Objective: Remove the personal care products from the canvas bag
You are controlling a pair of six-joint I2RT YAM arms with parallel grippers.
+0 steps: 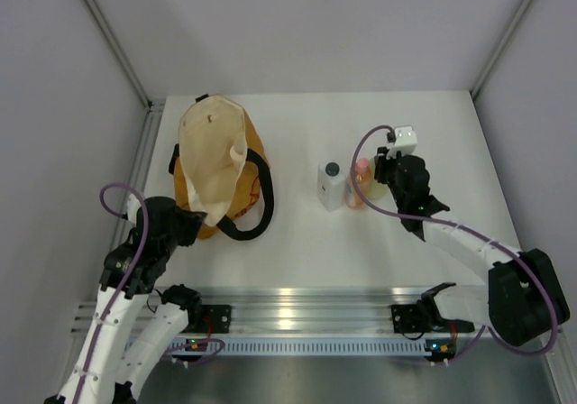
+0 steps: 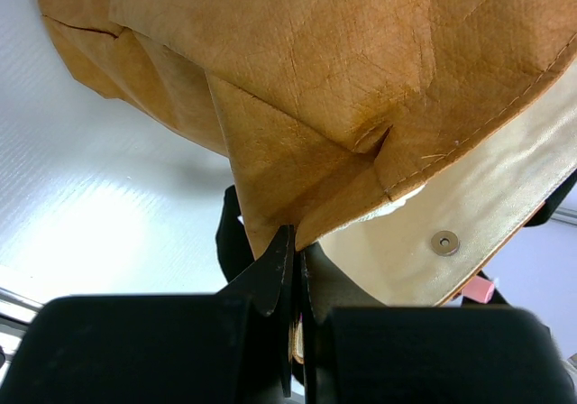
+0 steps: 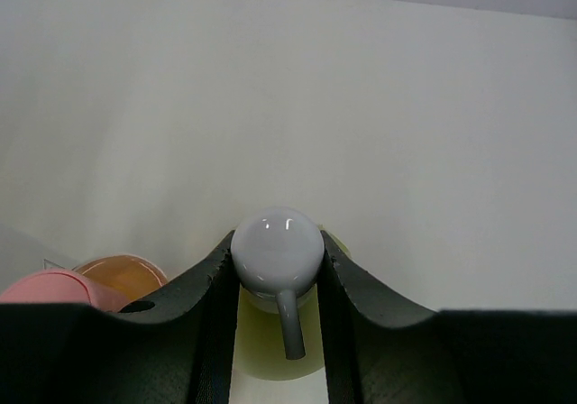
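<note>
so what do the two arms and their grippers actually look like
The left arm and right arm are white tubular links with bulky black joints, each trailing a thin purple cable. The left gripper and right gripper are matte black and two-fingered. A small white box sits at the right wrist.

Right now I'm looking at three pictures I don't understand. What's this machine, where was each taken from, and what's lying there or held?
Two robot arms are bolted at a white table's near edge. One picture looks down from above; the other two come from wrist cameras. The left hand is pinched shut on the edge of a mustard-orange fabric bag with cream lining and black straps. The right hand grips the white cap of a pale green bottle. Beside it stand an orange bottle with a pink cap and a clear-white squarish bottle with a black cap.
</note>
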